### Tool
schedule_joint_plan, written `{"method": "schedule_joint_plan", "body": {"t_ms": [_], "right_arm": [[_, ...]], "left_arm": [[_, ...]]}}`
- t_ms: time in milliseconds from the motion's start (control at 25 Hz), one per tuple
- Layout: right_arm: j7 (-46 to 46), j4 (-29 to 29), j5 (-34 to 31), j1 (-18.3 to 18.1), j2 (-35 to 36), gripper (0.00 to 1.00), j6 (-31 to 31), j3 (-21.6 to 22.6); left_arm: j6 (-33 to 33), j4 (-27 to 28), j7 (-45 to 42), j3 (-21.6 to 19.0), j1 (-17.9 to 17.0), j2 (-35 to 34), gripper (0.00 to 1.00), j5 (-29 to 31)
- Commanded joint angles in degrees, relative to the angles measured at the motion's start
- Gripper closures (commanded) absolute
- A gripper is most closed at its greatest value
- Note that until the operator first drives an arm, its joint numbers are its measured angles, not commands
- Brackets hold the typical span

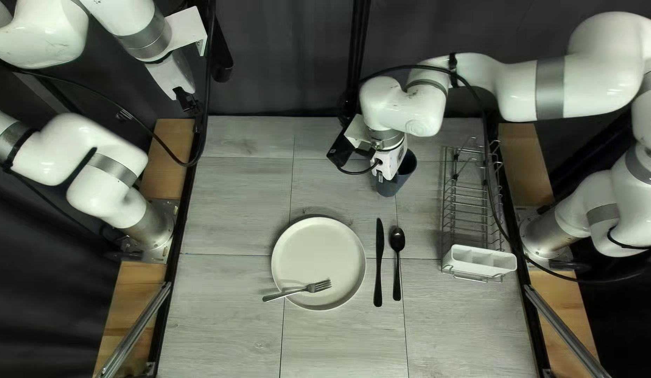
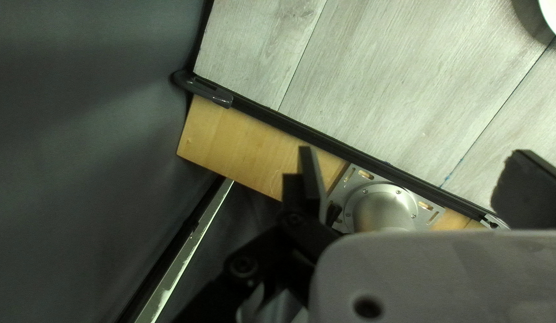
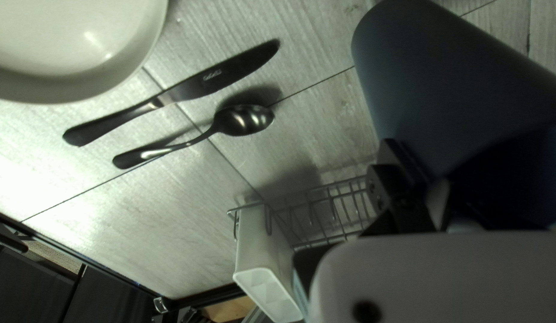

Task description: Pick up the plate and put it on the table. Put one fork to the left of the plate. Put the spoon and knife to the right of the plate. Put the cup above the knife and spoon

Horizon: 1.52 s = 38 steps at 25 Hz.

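- In the top left view, the plate (image 1: pixel 318 252) sits on the table (image 1: pixel 227 315), with the fork (image 1: pixel 295 291) lying across its lower part, handle jutting over the rim at 8 o'clock and tines resting inside, pointing towards 3 o'clock
- The knife (image 1: pixel 378 262) lies just beside the plate at 3 o'clock, apart from it, blade towards 12 o'clock
- The spoon (image 1: pixel 397 245) is next out on that same 3 o'clock side, bowl towards 12 o'clock, near the knife but apart from it
- The right gripper (image 1: pixel 383 173) has its fingers (image 3: pixel 400 164) clamped on the dark blue cup (image 1: pixel 390 185), which is tilted, at 12 o'clock from the knife and spoon; I cannot tell whether its base touches the table
- The wire rack (image 1: pixel 472 203) stands between 2 and 3 o'clock from the plate, with a white divided holder (image 1: pixel 479 260) at its 6 o'clock end
- The left gripper (image 1: pixel 187 103) is well away at 11 o'clock from the plate, its fingers (image 2: pixel 312 173) wide apart with nothing between them
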Motion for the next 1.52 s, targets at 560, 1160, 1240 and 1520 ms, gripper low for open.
{"method": "schedule_joint_plan", "body": {"t_ms": [560,1160,1240,1520], "right_arm": [[8.69,-4.84,-2.74,1.21,-6.45,0.00,-3.39,-0.76],[16.93,-29.77,-17.44,3.33,-46.47,0.00,-15.29,7.77],[16.93,-29.77,-17.44,3.33,-46.47,0.00,-15.29,7.77],[16.93,-29.77,-17.44,3.33,-46.47,0.00,-15.29,7.77]], "left_arm": [[0.00,0.00,0.00,0.00,0.00,0.00,0.00,0.00],[0.00,0.00,0.00,0.00,0.00,0.00,0.00,0.00],[0.00,0.00,0.00,0.00,0.00,0.00,0.00,0.00],[0.00,0.00,0.00,0.00,0.00,0.00,0.00,0.00]]}}
